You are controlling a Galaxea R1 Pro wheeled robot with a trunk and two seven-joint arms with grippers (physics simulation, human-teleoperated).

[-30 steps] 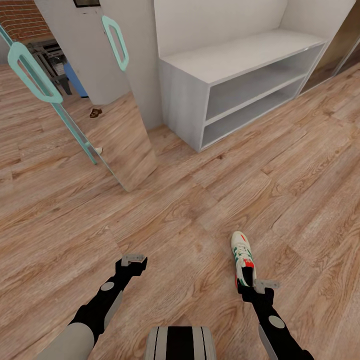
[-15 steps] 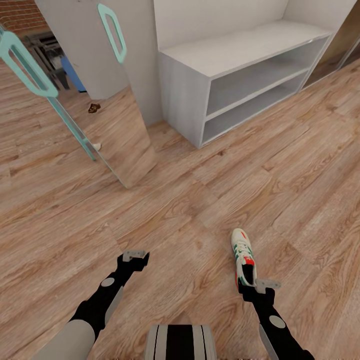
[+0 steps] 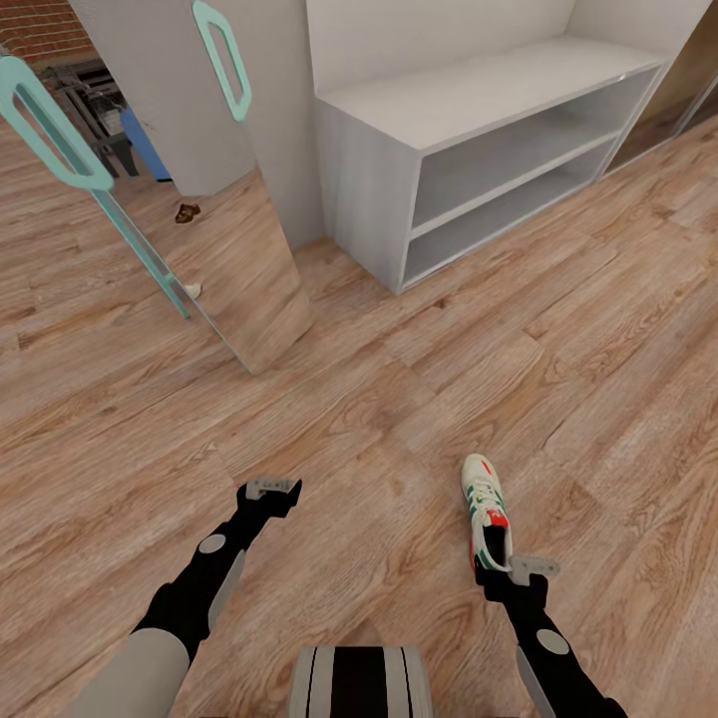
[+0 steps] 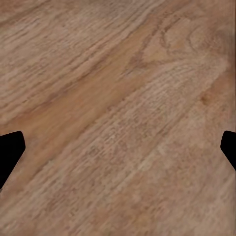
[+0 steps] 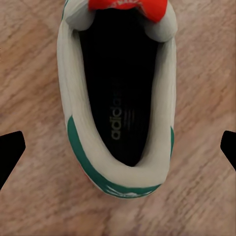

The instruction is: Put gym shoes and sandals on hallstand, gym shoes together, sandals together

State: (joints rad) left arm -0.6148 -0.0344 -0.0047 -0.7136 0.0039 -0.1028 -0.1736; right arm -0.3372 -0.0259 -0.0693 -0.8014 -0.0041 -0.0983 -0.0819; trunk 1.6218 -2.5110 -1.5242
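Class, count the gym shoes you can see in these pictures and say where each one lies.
1. The gym shoe lies on the corridor floor, toe towards the hallstand, heel just before the right pincer. Another may lie out of view.

gym shoe (image 3: 486,514): at right gripper (image 3: 514,571), toe toward hallstand (image 3: 469,110)
left gripper (image 3: 271,488): over bare corridor floor (image 3: 349,399)
mirror panel (image 3: 239,269): leaning left of hallstand

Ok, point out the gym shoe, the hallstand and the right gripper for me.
gym shoe (image 3: 484,509), head view, on its laces.
hallstand (image 3: 479,95), head view, on its bare top surface.
right gripper (image 3: 511,570), head view, midway between its fingertips, at the shoe's heel.
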